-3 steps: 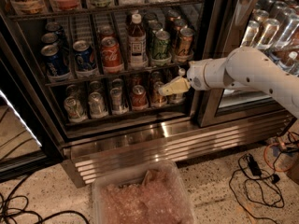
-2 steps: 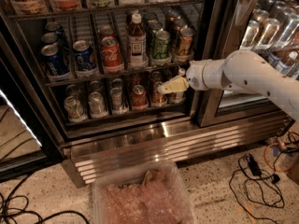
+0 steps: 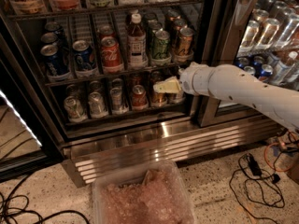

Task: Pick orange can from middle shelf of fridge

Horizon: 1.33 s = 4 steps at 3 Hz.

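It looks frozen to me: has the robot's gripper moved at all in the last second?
Yes, but only slightly. The gripper sits before the same lower-rack cans, below the orange can on the middle shelf, as before.

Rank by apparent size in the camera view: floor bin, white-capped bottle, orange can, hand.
1. floor bin
2. white-capped bottle
3. orange can and hand, at the lower rack: look alike, unranked.

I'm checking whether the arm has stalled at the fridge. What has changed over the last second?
Very little. The gripper has crept slightly left, in front of the cans on the rack below the middle shelf. Nothing was visibly taken hold of or let go. The orange can stays in its lane on the middle shelf, above the gripper, and the other drinks are unmoved.
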Tool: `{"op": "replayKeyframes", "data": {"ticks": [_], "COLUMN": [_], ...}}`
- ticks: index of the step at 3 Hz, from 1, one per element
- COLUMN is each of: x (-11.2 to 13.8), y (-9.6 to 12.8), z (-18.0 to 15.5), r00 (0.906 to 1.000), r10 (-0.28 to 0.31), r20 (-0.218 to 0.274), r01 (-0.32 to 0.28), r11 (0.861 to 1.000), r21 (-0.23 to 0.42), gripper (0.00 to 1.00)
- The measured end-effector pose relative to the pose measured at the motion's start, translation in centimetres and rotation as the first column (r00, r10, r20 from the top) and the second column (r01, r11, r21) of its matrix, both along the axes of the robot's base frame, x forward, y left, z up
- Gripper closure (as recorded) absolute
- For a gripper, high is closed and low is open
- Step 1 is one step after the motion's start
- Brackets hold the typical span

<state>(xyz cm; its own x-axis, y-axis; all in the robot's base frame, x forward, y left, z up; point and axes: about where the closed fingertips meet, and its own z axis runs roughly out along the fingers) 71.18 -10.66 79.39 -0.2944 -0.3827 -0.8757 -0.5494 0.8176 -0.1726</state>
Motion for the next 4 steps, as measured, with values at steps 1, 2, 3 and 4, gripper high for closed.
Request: {"op": "replayKeyframes", "data": {"ticks": [1,2,3,4], "x": [-0.7,-0.7,0.1,1.3], "y": [0.6,0.6,1.5,1.7], "z": [0.3,0.3,0.1,0.6], "r00": [0.9926,0.9926,0.9923,0.9881], "r10": [-0.088,-0.088,-0.082,-0.099], "r20": [0.083,0.083,0.092,0.118], "r01": [0.092,0.091,0.084,0.097], "r11": [0.995,0.995,0.996,0.995], "r21": [-0.036,-0.036,-0.014,0.023], "gripper": [0.00,0.00,0.00,0.00]}}
